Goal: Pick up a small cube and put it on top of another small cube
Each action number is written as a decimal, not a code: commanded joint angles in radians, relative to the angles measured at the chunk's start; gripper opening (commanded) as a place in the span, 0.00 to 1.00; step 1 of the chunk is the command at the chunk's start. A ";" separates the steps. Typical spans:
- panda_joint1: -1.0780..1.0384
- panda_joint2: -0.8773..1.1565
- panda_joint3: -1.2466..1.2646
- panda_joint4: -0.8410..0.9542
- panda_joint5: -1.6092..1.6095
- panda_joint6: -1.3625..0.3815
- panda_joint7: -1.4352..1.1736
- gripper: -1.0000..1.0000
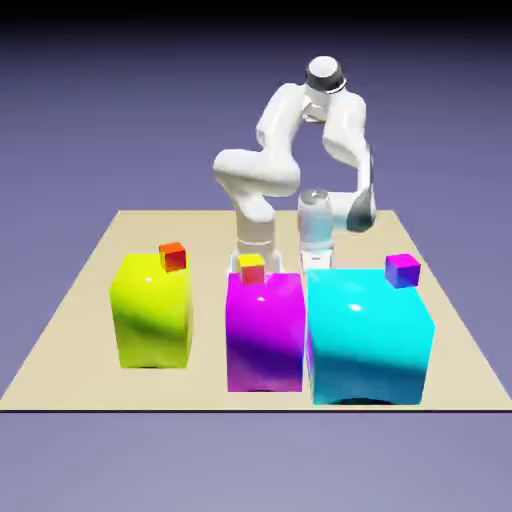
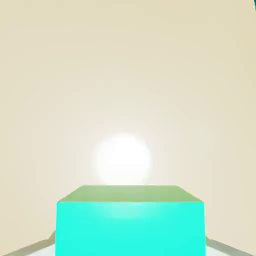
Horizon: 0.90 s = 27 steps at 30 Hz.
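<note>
Has the gripper (image 2: 131,247) drawn in on the small teal-green cube (image 2: 130,225) – centred between the two grey fingertips (image 2: 36,248), at the bottom edge of the hand view. Shows one bright face squarely, with a thin strip of another beyond; reveals no clear long axis to align. Looks seated straight between the pads, without evident tilt. Cannot tell from here whether clear of the tabletop (image 2: 125,75) or just touching.

In the exterior view, sits out of sight behind the big cyan block (image 1: 368,335), below the upright hand (image 1: 316,222). Leaves the small purple cube (image 1: 402,270) toward the exterior view's right of the hand, the small yellow cube (image 1: 251,268) toward the left, and the small red-orange cube (image 1: 172,256) farther left. Cannot tell which of these is meant as the base.

Calls, probably, for a straight lift first – then a sideways carry, high enough to miss the big blocks. Risks a knock against the cyan one if swung too low.
</note>
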 commanded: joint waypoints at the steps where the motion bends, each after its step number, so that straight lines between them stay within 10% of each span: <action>1: 0.026 0.008 -0.036 -0.010 -0.029 0.004 0.014 0.00; 27: 0.285 0.219 -0.792 0.297 -0.978 -0.127 0.969 0.00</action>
